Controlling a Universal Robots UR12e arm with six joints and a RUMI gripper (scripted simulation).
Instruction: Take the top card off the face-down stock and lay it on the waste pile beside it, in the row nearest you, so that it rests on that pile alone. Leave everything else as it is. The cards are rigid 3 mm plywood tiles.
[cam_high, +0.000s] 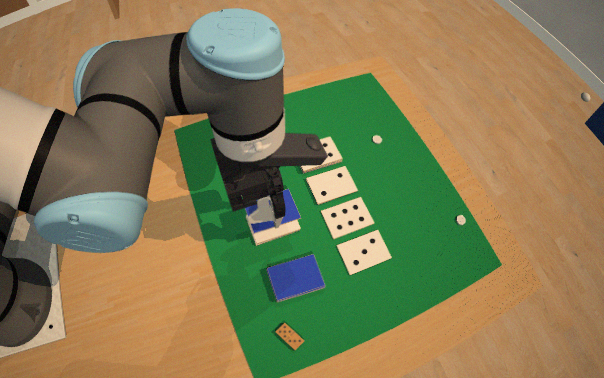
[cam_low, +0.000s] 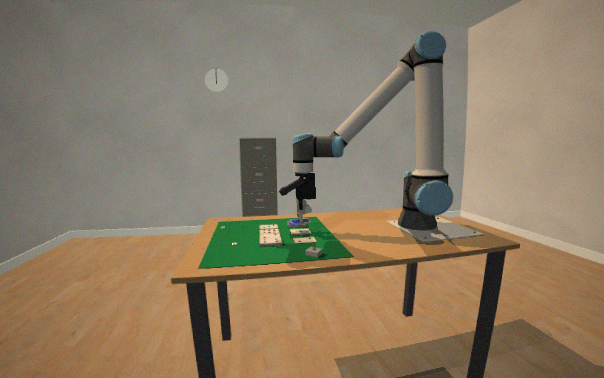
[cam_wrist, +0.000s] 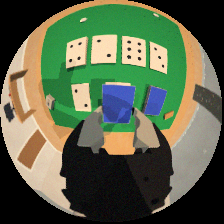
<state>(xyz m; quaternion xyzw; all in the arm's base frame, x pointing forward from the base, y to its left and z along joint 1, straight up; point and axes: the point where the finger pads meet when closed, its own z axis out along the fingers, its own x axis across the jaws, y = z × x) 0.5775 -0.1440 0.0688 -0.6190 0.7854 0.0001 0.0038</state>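
My gripper (cam_high: 272, 212) is shut on a blue-backed card (cam_high: 274, 210), gripping it by two opposite edges. The card hangs level, low over the face-up waste pile (cam_high: 277, 233), whose pale edge shows beneath it. I cannot tell whether the card touches the pile. The face-down blue stock (cam_high: 295, 277) lies on the green mat (cam_high: 350, 210) beside the waste pile, apart from the gripper. In the wrist view the held card (cam_wrist: 118, 102) fills the middle between the fingers, and the stock (cam_wrist: 156, 100) is to its right.
A row of several face-up pip cards (cam_high: 347, 217) lies just beyond the waste pile. Another face-up card (cam_wrist: 81, 96) lies to the left in the wrist view. A small brown dotted tile (cam_high: 289, 335) and two white tokens (cam_high: 377, 139) (cam_high: 460, 219) rest on the mat.
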